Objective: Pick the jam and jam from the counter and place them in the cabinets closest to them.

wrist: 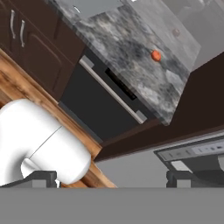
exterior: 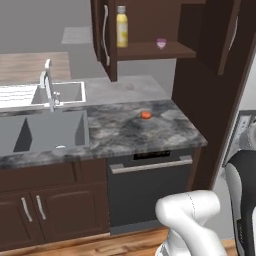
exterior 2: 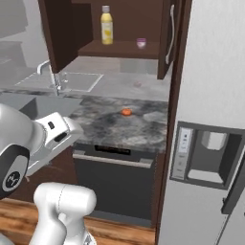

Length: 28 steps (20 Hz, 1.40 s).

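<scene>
A tiny pinkish-purple jam [exterior: 161, 43] [exterior 2: 141, 43] stands on the lower shelf of the open dark brown upper cabinet [exterior: 150, 50] [exterior 2: 119, 49]. The cabinet's doors [exterior: 102, 35] [exterior 2: 60, 33] are swung wide. My gripper [wrist: 111, 179] hangs low in front of the counter, far from that shelf. It is open, its two dark fingertips [wrist: 41, 177] set wide apart with nothing between them. It looks down on the dishwasher front and the grey marbled counter [exterior: 115, 132] [wrist: 131, 39].
A flattish orange-red round fruit [exterior: 145, 115] [exterior 2: 126, 112] [wrist: 155, 55] lies on the counter. A yellow bottle [exterior: 121, 27] [exterior 2: 106, 26] shares the jam's shelf. Sink [exterior: 50, 130] and faucet [exterior: 48, 85] are at the left, the dishwasher [exterior: 150, 185] below, the fridge [exterior 2: 210, 143] at the right.
</scene>
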### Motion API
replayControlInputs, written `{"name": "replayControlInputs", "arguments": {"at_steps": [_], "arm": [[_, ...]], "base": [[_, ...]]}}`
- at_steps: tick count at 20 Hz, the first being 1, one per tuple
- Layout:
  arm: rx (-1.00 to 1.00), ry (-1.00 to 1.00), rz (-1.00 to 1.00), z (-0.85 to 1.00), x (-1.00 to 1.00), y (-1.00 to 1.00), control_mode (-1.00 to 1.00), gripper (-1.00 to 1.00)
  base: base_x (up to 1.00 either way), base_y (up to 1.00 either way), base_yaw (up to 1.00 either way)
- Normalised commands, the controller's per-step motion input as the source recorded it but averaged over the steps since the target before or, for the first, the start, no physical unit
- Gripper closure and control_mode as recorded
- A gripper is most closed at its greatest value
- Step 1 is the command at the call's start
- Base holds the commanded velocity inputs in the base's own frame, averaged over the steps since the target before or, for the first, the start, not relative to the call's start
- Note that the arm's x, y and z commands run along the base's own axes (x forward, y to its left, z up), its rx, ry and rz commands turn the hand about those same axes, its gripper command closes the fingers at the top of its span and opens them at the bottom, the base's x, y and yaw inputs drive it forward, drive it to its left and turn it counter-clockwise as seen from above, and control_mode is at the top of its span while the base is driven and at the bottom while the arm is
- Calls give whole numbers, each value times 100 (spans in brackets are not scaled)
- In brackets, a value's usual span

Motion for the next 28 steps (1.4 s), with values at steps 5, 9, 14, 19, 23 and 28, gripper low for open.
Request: {"name": "replayControlInputs", "arguments": {"at_steps": [5,9,14,19,23,28], "arm": [[0,0,0,0,0,0,100,-100],[0,0,0,0,0,0,100,-100],[0,0,0,0,0,0,100,-100],[0,0,0,0,0,0,100,-100],[0,0,0,0,0,0,100,-100],[0,0,0,0,0,0,100,-100]], "base": [[-15,47,0],[-18,49,0],[-13,56,0],[-11,59,0],[-16,56,0],[-15,62,0]]}}
